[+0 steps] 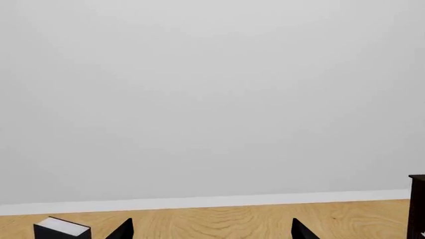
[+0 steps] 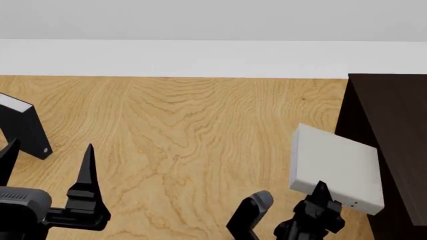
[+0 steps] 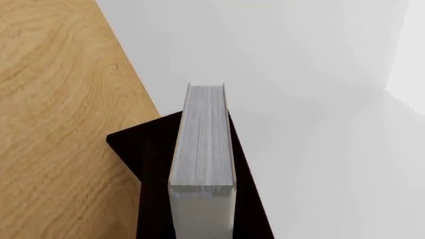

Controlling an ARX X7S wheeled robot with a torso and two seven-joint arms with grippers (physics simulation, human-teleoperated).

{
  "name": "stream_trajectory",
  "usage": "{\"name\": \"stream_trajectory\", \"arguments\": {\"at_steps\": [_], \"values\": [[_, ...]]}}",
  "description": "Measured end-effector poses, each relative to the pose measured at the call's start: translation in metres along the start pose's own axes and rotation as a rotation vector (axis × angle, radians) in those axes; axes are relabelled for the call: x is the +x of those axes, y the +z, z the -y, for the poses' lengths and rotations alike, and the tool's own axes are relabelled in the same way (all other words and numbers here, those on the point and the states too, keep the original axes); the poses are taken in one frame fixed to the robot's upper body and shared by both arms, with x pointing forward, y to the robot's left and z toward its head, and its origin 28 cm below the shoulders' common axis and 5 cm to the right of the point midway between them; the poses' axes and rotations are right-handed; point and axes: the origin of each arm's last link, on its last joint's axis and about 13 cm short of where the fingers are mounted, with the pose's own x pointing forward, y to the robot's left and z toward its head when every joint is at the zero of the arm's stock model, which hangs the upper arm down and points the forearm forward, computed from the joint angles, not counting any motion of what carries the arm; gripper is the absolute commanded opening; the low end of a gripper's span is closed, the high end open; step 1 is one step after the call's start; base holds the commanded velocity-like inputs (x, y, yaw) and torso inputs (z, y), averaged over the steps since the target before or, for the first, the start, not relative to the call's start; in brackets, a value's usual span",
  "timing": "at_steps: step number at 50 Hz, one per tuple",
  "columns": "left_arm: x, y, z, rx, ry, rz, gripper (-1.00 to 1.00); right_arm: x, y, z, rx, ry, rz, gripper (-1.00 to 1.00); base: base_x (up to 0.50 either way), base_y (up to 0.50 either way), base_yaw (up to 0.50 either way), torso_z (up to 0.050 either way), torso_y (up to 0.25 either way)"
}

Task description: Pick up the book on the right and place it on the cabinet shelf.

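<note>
My right gripper point(image 2: 319, 200) is shut on the light grey book point(image 2: 333, 162) and holds it off the floor, right beside the left edge of the very dark cabinet point(image 2: 390, 120). Two small dark dots show near the book's lower end. In the right wrist view the book's white page edges point(image 3: 202, 144) face the camera, with a corner of the cabinet's flat dark board point(image 3: 149, 164) behind it. My left gripper point(image 2: 47, 165) is open and empty, low at the left; its fingertips point(image 1: 123, 230) show wide apart in the left wrist view.
A black book with white page edges point(image 2: 23, 125) stands on the wooden floor point(image 2: 187, 130) at the left, close to my left gripper; it also shows in the left wrist view point(image 1: 59, 228). A white wall with a baseboard point(image 2: 200, 57) runs behind. The cabinet edge point(image 1: 417, 204) shows in the left wrist view.
</note>
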Motion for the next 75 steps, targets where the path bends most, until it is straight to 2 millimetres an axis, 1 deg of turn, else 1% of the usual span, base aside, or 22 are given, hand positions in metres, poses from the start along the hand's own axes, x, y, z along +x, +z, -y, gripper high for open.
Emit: {"name": "stream_trajectory", "arguments": {"at_steps": [14,40,59,75], "values": [[0.0,0.0,0.0,-0.001,-0.002,0.0,1.0,0.001,-0.009,-0.005,-0.001,0.023,-0.05,-1.0,0.0,0.0,0.0,0.001,0.001],[0.0,-0.001,0.0,-0.003,-0.001,0.0,1.0,0.011,-0.021,-0.02,-0.007,0.054,-0.125,-1.0,0.0,0.0,0.0,0.0,0.002],[0.002,-0.003,0.0,-0.004,-0.002,-0.001,1.0,0.028,-0.026,-0.03,-0.028,0.048,-0.19,-1.0,0.0,0.0,0.0,0.001,0.001],[0.002,-0.003,-0.001,-0.003,-0.001,0.0,1.0,0.045,-0.023,-0.037,-0.049,0.024,-0.226,-1.0,0.0,0.0,0.0,0.0,0.001]]}}
